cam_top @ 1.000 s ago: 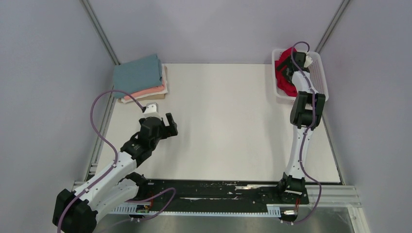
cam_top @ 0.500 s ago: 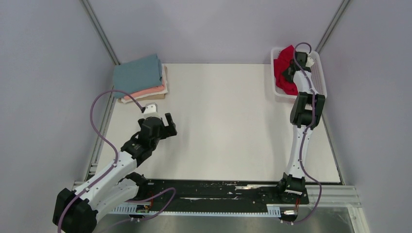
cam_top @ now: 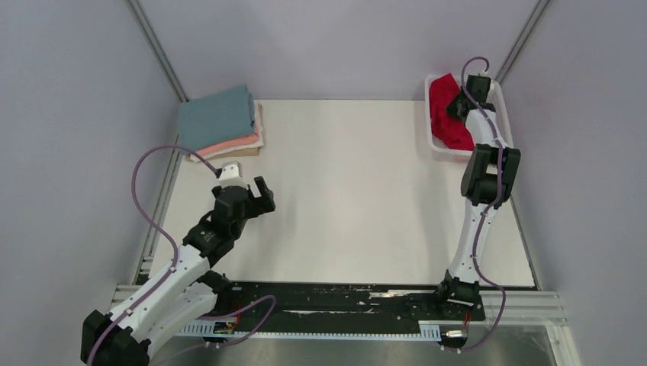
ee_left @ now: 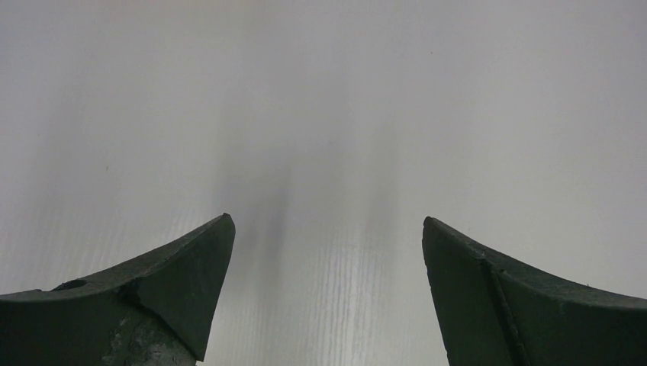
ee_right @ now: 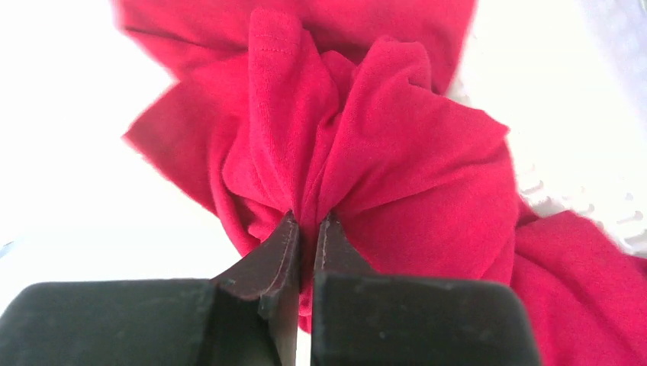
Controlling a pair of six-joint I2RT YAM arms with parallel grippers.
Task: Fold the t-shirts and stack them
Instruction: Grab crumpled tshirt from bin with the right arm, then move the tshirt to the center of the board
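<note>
Now the right gripper [ee_right: 307, 229] pinches the red t-shirt [ee_right: 412, 175], likely to lift it from the basket [ee_right: 595, 206]. Left gripper [ee_left: 326, 252] spread wide; idle.

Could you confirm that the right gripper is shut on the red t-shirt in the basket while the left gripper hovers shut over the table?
Not quite: the left gripper is open, its fingers wide apart over the table, as the left wrist view shows. The right gripper is shut on the red t-shirt in the basket.
</note>
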